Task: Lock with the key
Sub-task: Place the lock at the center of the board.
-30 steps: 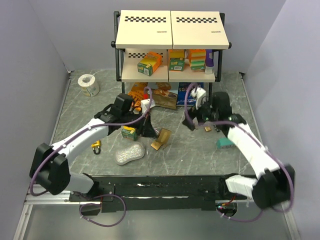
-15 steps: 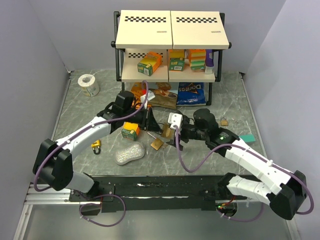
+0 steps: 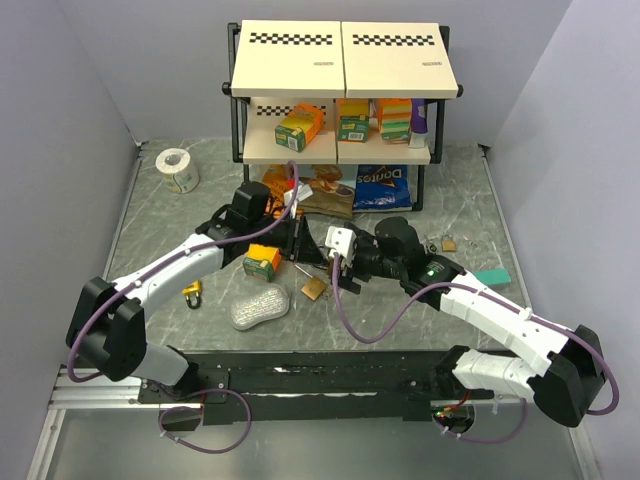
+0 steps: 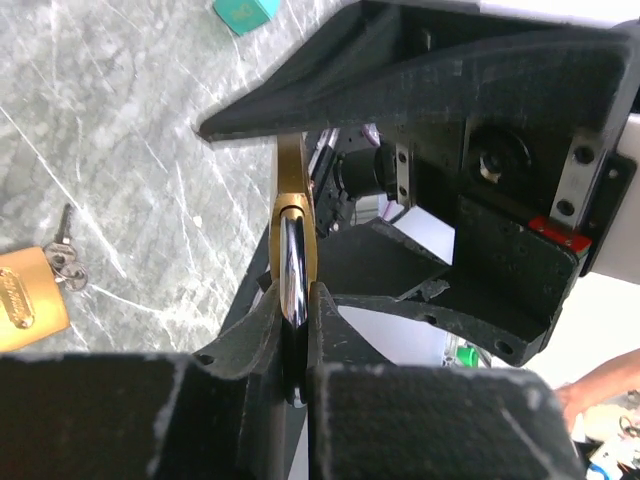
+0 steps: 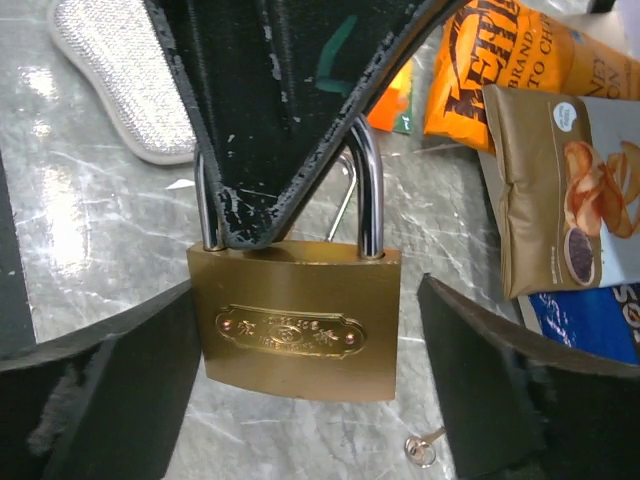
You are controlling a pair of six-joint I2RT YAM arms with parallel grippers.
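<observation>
My left gripper is shut on the steel shackle of a brass padlock and holds it above the table. In the top view the left gripper meets my right gripper at the table's middle. My right gripper is open, with one finger on each side of the padlock's body and not touching it. The shackle sits in the body on both sides. A small key lies on the table below the padlock. A second brass padlock with keys in it lies on the table; it also shows in the top view.
A two-tier shelf with boxes stands at the back, snack bags under it. A silver pouch, an orange-green box, a small yellow padlock, a teal block, loose keys and a tape roll lie about.
My right arm has swung from the right rear to the middle, and its open jaws now straddle the padlock. My left gripper has held the padlock almost still.
</observation>
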